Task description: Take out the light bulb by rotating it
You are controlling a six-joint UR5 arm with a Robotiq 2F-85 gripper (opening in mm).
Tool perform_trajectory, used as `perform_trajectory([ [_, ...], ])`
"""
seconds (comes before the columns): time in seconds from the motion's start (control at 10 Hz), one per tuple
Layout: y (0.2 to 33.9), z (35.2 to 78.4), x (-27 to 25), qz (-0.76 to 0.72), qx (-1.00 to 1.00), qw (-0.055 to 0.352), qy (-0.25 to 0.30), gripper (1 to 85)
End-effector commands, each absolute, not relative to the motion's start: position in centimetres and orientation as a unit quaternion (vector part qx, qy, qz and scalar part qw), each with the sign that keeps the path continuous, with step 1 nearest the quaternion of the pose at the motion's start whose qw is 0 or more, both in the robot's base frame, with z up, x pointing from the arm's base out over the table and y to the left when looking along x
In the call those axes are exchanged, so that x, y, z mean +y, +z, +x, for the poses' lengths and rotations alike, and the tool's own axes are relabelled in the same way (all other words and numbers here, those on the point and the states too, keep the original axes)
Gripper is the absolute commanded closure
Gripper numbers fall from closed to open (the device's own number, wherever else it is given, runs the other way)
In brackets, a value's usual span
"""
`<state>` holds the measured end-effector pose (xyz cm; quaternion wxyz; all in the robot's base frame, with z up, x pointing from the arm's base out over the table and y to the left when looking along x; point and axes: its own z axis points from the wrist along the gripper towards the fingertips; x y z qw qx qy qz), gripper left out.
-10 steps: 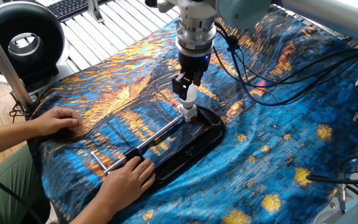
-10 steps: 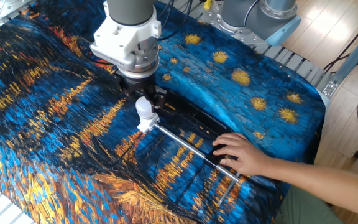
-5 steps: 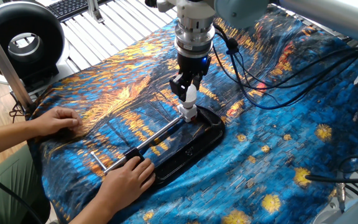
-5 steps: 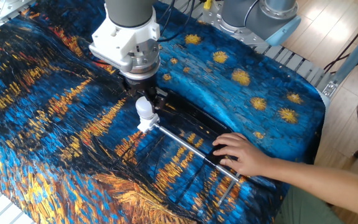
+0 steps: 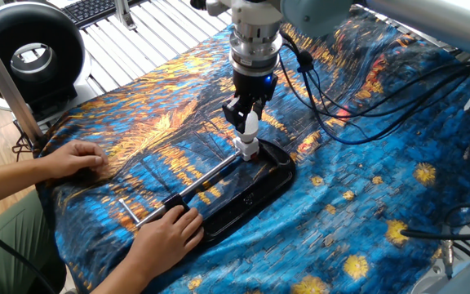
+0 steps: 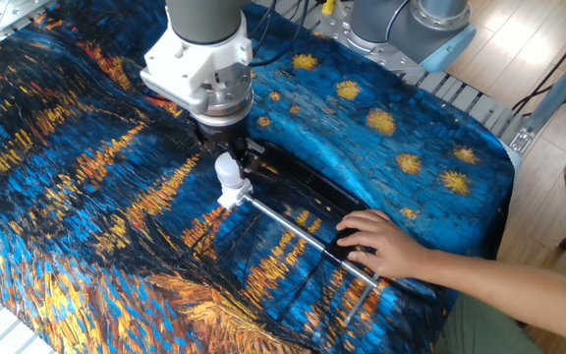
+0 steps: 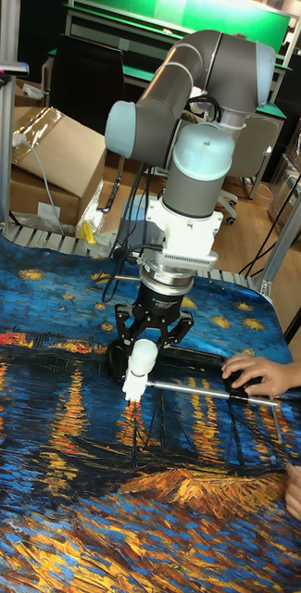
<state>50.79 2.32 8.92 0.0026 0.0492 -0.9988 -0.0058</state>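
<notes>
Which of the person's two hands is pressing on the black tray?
The hand nearer the camera in one fixed view, on the black tray end; the other hand rests flat on the cloth.

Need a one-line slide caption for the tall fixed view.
Gripper fingers around the white light bulb while a hand steadies the black base.

No text, label, brand or number can be read anywhere.

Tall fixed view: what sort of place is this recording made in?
Probably a robotics lab or workshop. The robot arm stands at a table under a painted cloth, with a cardboard box behind it and a green-edged workbench further back.
</notes>
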Motion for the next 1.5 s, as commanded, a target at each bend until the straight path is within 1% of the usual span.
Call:
perform_trajectory([
  [0.0,9.07,50.91,2.28,0.041,-0.999,0.001,-0.004,44.0],
  [0.2,9.11,50.92,2.2,0.036,-0.999,0.002,0.003,53.7],
  [0.4,9.1,51.02,2.11,0.041,-0.999,-0.001,0.009,59.7],
  [0.7,9.16,51.54,2.43,0.07,-0.997,-0.013,0.007,64.0],
  [1.1,9.24,51.08,2.52,0.124,-0.992,-0.005,0.005,65.3],
  [1.4,9.23,51.01,2.7,0.177,-0.984,-0.005,0.0,68.3],
])
